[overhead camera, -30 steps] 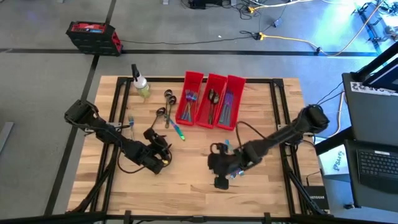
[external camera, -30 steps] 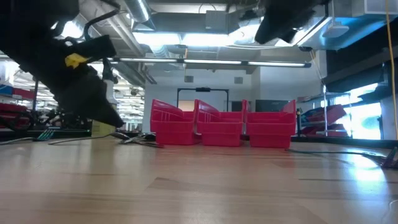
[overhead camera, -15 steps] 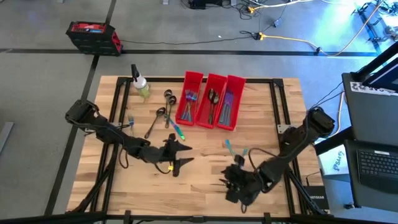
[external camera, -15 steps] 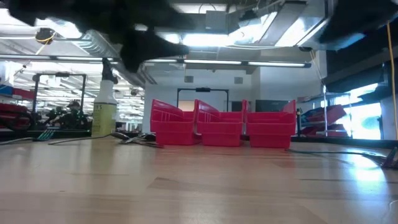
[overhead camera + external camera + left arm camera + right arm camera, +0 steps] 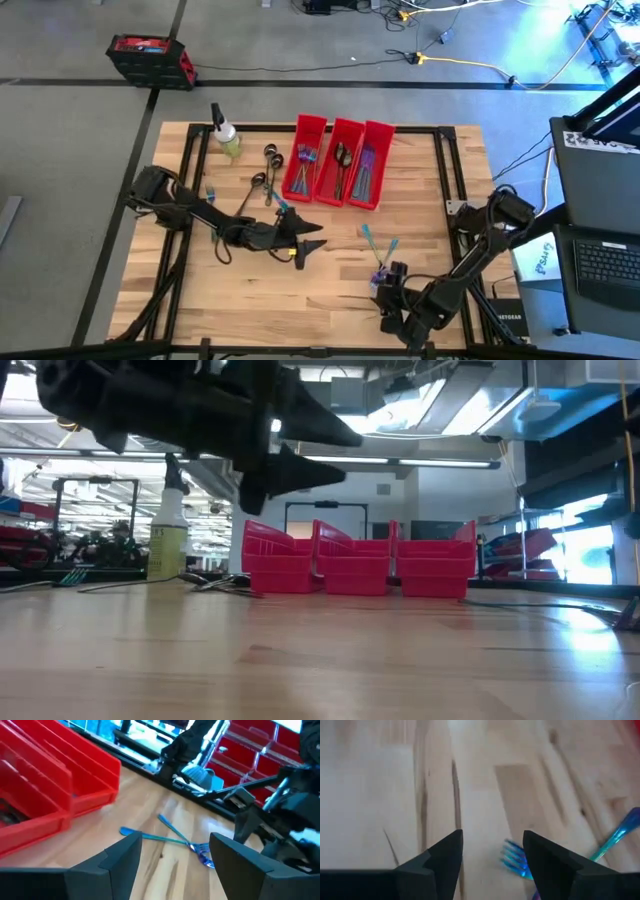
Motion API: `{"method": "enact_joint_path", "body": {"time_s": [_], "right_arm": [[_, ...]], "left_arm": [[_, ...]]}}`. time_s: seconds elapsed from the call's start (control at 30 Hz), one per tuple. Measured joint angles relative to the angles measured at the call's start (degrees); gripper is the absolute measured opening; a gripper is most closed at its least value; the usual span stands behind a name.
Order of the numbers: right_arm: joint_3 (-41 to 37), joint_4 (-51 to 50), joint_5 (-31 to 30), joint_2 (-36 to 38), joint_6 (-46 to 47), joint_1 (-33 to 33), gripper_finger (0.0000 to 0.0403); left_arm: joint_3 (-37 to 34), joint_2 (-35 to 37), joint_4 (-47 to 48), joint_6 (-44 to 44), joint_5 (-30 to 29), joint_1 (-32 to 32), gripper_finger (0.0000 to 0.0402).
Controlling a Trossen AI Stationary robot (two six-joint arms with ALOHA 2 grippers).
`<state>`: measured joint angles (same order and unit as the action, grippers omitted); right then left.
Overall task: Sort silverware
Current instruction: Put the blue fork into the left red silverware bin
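The left gripper (image 5: 312,243), fingers apart and empty, points from frame centre toward the crossed blue forks (image 5: 187,845) (presumably the next pick). The right gripper (image 5: 385,288), also apart, sits at lower right beside them, leaving room.

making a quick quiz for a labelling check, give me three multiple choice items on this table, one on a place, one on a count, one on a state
1. Where does the spray bottle stand?
A. between the two arms
B. near the table's far left corner
C. inside a red bin

2. How many red bins sit side by side?
A. two
B. three
C. five

3. How is the left claw?
A. open, holding nothing
B. shut on a spoon
C. shut on the bottle

Key:
1 B, the high view shows it by the far left corner, left of the bins.
2 B, three bins show in the high and low views.
3 A, the left wrist view shows its fingers spread, with the blue forks lying on the table beyond.
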<state>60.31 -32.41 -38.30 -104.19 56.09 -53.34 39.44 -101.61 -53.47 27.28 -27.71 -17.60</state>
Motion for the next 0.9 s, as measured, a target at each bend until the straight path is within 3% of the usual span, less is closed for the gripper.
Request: {"method": "enact_joint_path", "body": {"time_s": [0.27,0.5,0.7,0.9], "right_arm": [[0.09,-2.62,0.73,-6.46,3.4,-0.33,0.0193],[0.26,-3.24,-2.74,-8.52,3.9,-0.44,0.0193],[0.22,-4.79,-3.88,-8.83,3.84,0.47,0.0192],[0.11,-5.16,-3.56,-8.93,3.65,1.65,0.014]], "left_arm": [[3.45,-4.14,-0.02,-1.64,9.78,-0.02,0.0221],[3.94,-4.26,0.07,-13.28,20.27,-0.03,0.0221],[3.96,-5.0,0.83,-24.16,21.79,-0.63,0.0221],[3.96,-5.02,0.54,-22.79,20.16,-0.13,0.0221]]}}
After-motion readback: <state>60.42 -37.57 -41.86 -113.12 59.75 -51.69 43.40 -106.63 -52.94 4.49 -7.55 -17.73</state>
